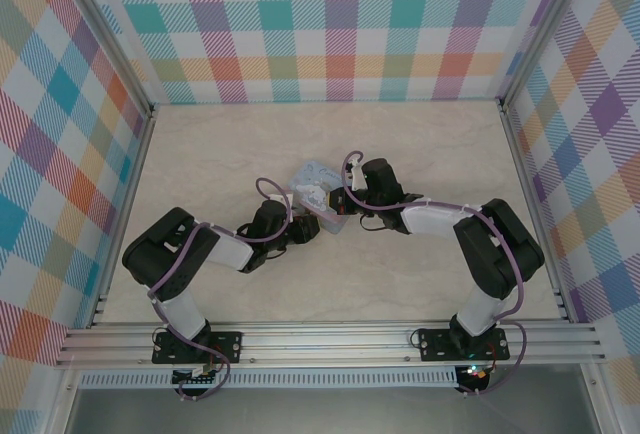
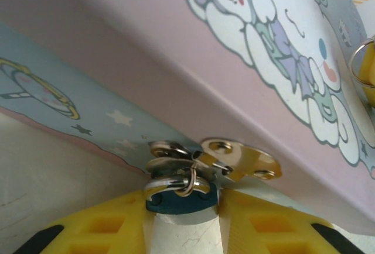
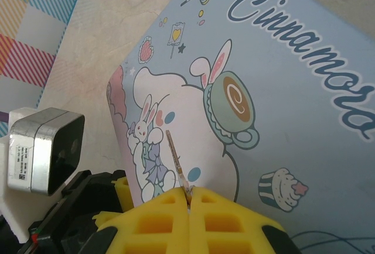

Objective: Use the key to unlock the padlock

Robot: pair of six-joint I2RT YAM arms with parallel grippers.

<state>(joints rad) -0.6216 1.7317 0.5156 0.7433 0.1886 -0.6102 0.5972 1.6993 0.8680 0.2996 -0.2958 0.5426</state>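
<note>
The padlock (image 2: 181, 202) has a small blue body, and its silvery shackle (image 2: 174, 185) runs through the metal hasp (image 2: 237, 160) of the pale blue cartoon tin (image 2: 281, 61). My left gripper (image 2: 183, 210) has its yellow fingers (image 2: 105, 225) on both sides of the padlock body. In the top view that gripper (image 1: 303, 231) sits at the tin's near-left side. The key (image 3: 174, 155) is thin and brass-coloured and sticks out of my right gripper (image 3: 188, 194), which is shut on its head. The key's tip points over the tin lid (image 3: 293, 90). The right gripper (image 1: 338, 202) hovers at the tin's right side.
The tin (image 1: 312, 179) lies mid-table on the marble top (image 1: 420, 144). The left wrist camera block (image 3: 47, 148) is close to the right gripper's left. Chequered walls (image 1: 60, 154) enclose three sides, and a metal rail (image 1: 330, 339) runs along the front.
</note>
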